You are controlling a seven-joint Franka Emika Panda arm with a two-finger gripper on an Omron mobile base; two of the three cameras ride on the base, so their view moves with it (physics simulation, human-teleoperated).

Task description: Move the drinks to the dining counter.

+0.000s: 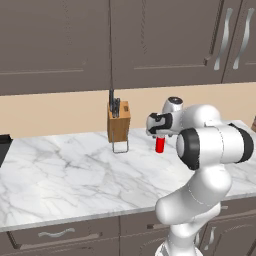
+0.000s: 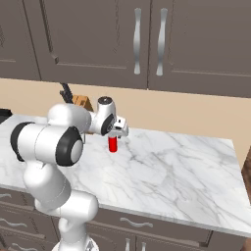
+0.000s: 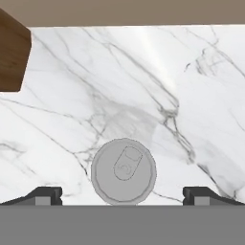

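Item 1, gripper [image 3: 122,196]: jaws spread to full width, holding nothing, poised directly above item 2, fingertips [image 3: 45,195] flanking it without contact.
Item 2, red can [image 1: 160,144]: upright on the marble counter [image 1: 75,175], grey lid facing the hand camera, right of the knife block [image 1: 119,122].
Item 3, progress: judged early. The can is not yet gripped, and no drink has reached the dining counter. Remaining: close, lift, carry, then the 2nd drink.
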